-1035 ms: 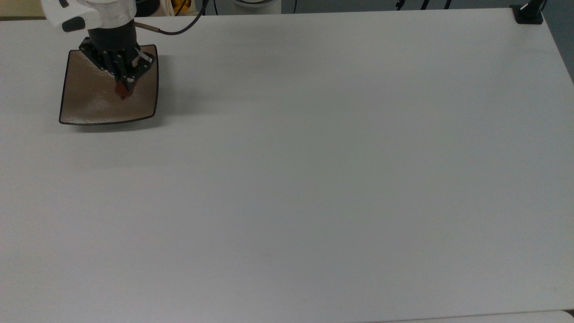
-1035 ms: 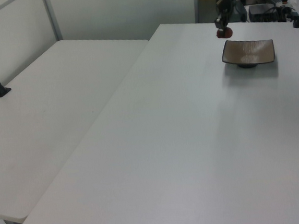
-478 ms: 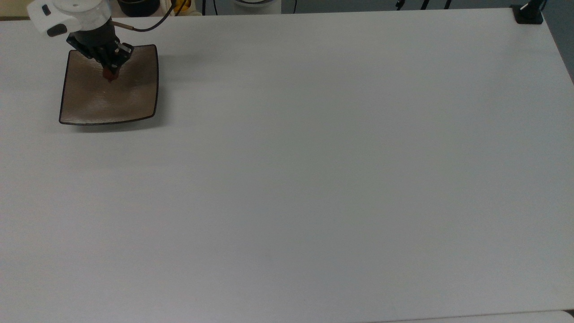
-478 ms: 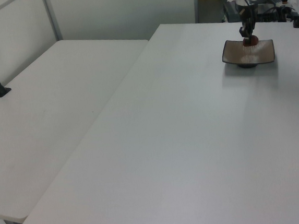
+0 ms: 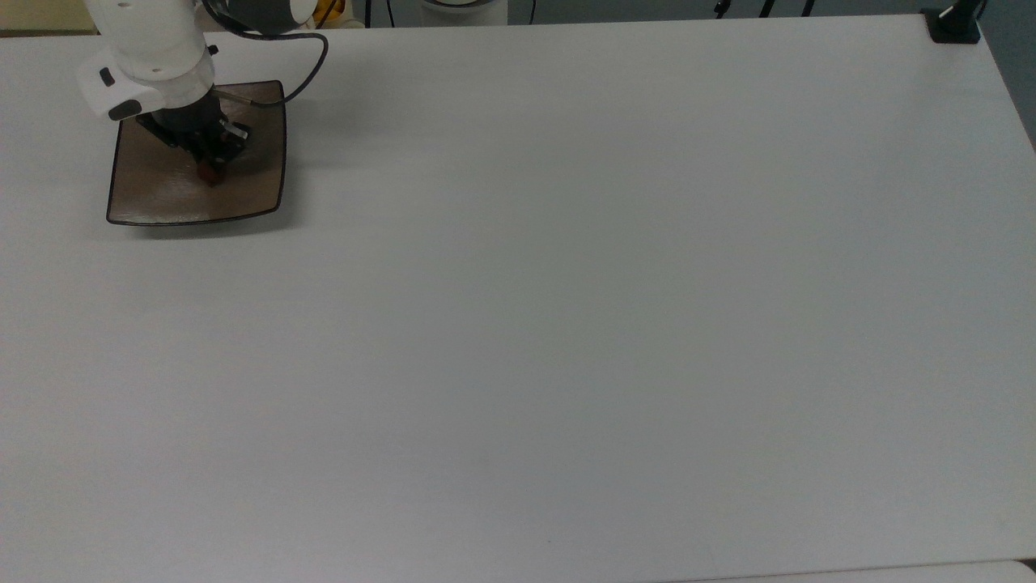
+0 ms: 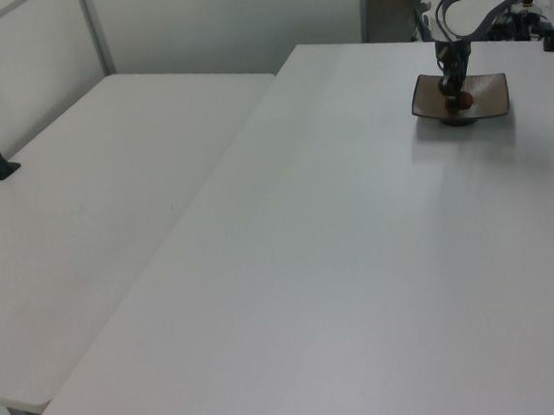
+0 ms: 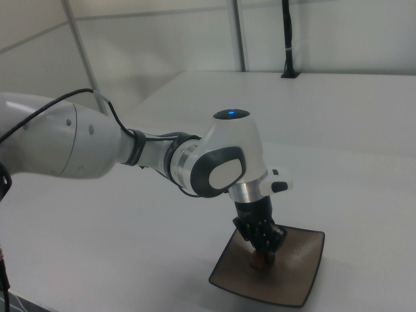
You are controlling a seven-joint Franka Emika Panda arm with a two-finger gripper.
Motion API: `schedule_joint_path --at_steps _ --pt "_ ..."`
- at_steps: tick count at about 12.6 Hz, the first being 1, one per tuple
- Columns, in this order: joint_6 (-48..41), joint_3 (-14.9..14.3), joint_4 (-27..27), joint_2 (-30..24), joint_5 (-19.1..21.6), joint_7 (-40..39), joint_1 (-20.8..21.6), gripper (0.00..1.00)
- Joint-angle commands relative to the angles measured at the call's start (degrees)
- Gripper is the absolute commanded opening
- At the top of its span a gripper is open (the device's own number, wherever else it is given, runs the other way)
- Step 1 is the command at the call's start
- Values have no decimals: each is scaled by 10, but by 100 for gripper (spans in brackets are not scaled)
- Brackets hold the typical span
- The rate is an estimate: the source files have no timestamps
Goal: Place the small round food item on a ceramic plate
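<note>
Claw [image 5: 212,166] points down over the plate [image 5: 154,198], its black fingers starting to open on the food item [image 5: 211,172] — a small dark reddish lump at the tips. In the top view the item sits just above the plate's middle, a little towards the top view's right; whether it already touches the glaze I cannot tell. In the left view the claw [image 6: 455,95] hangs over the plate [image 6: 489,98] with the item [image 6: 461,101] showing as a red-brown spot low inside the dish. In the right view the claw [image 7: 263,255] reaches down to the plate [image 7: 299,273] and the item [image 7: 260,261] is a reddish fleck under the fingertips.

Behind the claw rises the white arm [image 7: 130,153], with a black cable [image 5: 303,69] looping from the wrist across the plate's far right corner in the top view.

Square, glossy and brown with a thin dark rim, the plate rests on the white bench [image 5: 566,324] at the top view's far left corner. A black clamp [image 5: 953,24] grips the bench's far right corner in the top view.
</note>
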Motion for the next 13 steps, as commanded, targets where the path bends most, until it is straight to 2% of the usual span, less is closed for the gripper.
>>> schedule_joint_path --at_steps 1,7,11,13 --pt "2 -4 3 -13 14 7 1 100" --pt "-20 -4 4 -54 14 3 1 100" --pt "-126 0 9 -127 17 3 9 100" --pt "-138 0 13 -145 40 4 13 100"
